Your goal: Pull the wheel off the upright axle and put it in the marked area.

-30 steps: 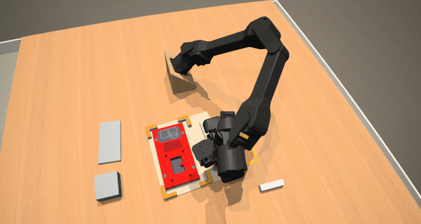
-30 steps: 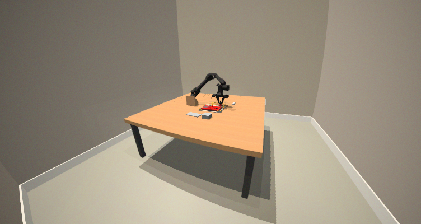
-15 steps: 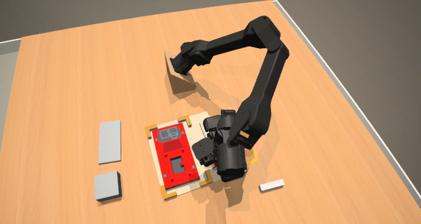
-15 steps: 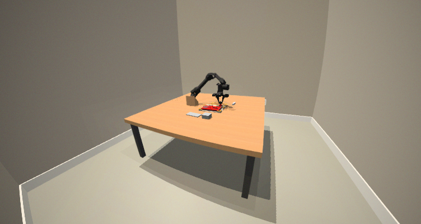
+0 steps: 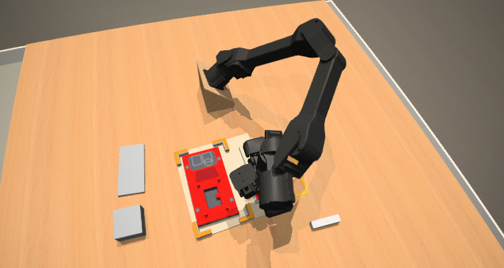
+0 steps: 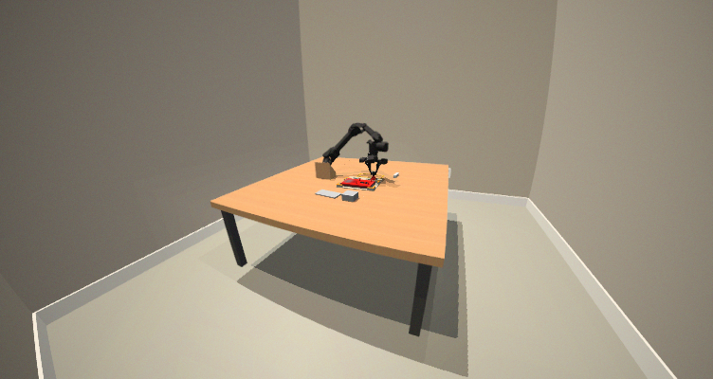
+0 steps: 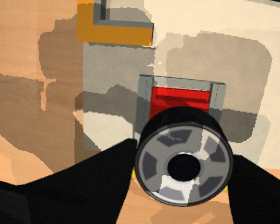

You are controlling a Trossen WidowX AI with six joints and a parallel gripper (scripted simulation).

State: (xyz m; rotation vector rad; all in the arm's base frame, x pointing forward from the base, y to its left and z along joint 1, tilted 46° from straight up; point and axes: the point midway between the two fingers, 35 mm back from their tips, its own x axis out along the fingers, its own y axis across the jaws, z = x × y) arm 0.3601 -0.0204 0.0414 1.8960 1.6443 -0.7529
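The wheel (image 7: 184, 142) has a black tyre and a grey spoked hub with a dark centre hole. My gripper (image 7: 183, 156) (image 6: 373, 171) is shut on the wheel, one finger on each side, with the hub facing the wrist camera. No axle tip stands out of the hub; whether the axle is still inside the bore I cannot tell. Behind the wheel is a red block (image 7: 181, 102) in a grey holder (image 7: 218, 102). The marked area's yellow outline (image 5: 301, 194) shows partly beside the arm, and small bits show by the wheel in the wrist view. The arm hides the wheel in the top view.
A red panel (image 5: 207, 174) lies on a cream board (image 5: 235, 141) with orange corner brackets (image 5: 221, 141) (image 7: 116, 35), left of the gripper. A grey plate (image 5: 131, 169) and grey block (image 5: 128, 222) lie farther left. A white bar (image 5: 325, 222) lies right. A wooden wedge (image 5: 218, 102) stands by the arm's base.
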